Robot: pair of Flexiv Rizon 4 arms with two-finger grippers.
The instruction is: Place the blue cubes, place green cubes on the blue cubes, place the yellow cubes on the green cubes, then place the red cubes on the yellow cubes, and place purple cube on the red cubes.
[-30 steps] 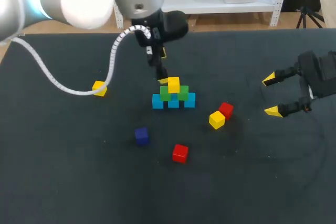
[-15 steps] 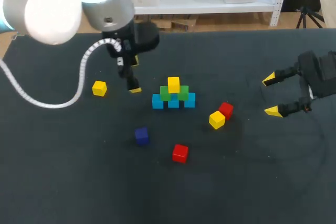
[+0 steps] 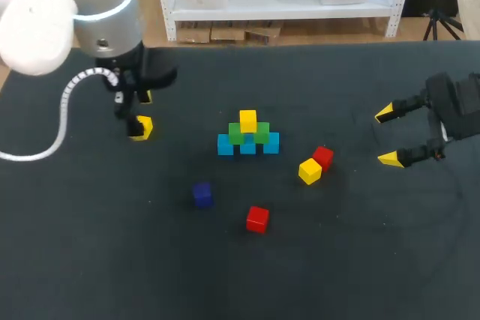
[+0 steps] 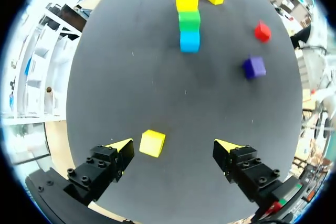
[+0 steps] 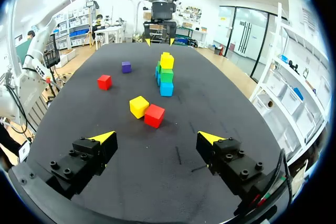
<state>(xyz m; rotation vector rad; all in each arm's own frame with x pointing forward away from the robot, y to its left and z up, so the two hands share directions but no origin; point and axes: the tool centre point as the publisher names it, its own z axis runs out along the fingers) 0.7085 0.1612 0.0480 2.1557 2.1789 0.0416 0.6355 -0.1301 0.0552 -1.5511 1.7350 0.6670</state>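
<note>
Left gripper (image 4: 176, 147) gapes wide around the stray yellow cube (image 4: 152, 143) near the table's (image 3: 75, 245) left edge; right gripper (image 5: 156, 137) wide too, holding nothing.

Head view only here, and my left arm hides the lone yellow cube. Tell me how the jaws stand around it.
Observer: The left wrist view shows the left jaws open. The yellow cube lies on the table between them, nearer one side than the other, and it is not gripped.
Operator: Now give me the colour of that dark loose cube. It looks navy to me.
Observer: It reads purple in both wrist views, clearly unlike the light blue at the bottom of the stack.
</note>
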